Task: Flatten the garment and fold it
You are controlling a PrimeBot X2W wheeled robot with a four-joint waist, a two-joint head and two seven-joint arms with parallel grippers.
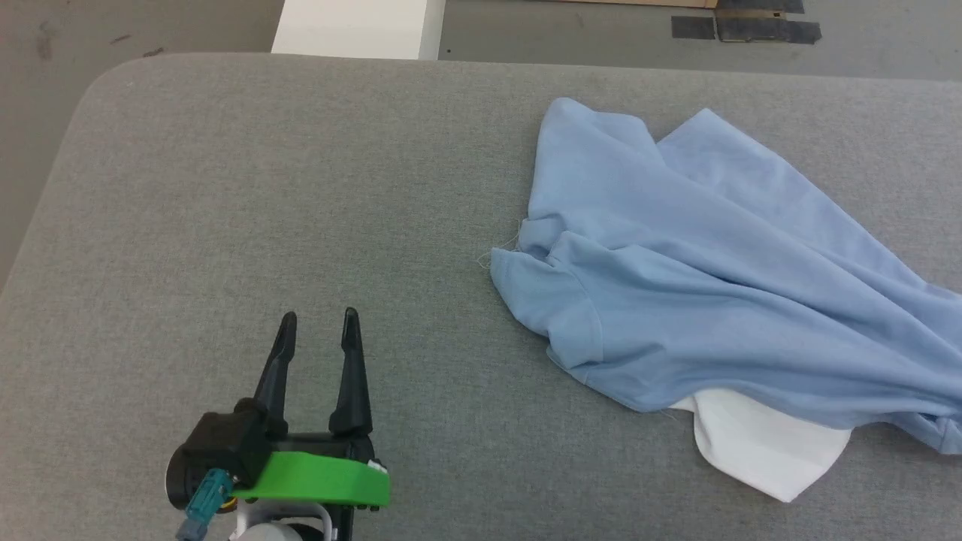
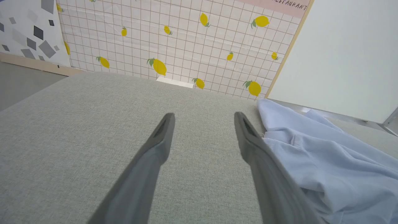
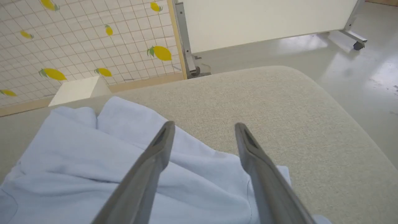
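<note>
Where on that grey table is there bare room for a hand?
Bare grey table runs from the rounded far-left corner to the garment, ahead of the left gripper. The right side is crowded with bunched cloth.

the garment is plain light blue, and a white panel shows at its near edge. the counter is mid grey with a fine woven fleck. the left gripper has black fingers, a bright green bracket and a teal plug. the right gripper looks dull grey. the wall is white with a thin brown grid and scattered yellow lemons with green leaves. beside it a panel is white with grey and black angular shapes. a pink strip carries dark lettering. the board is plain white. the floor is grey with black patches.
</note>
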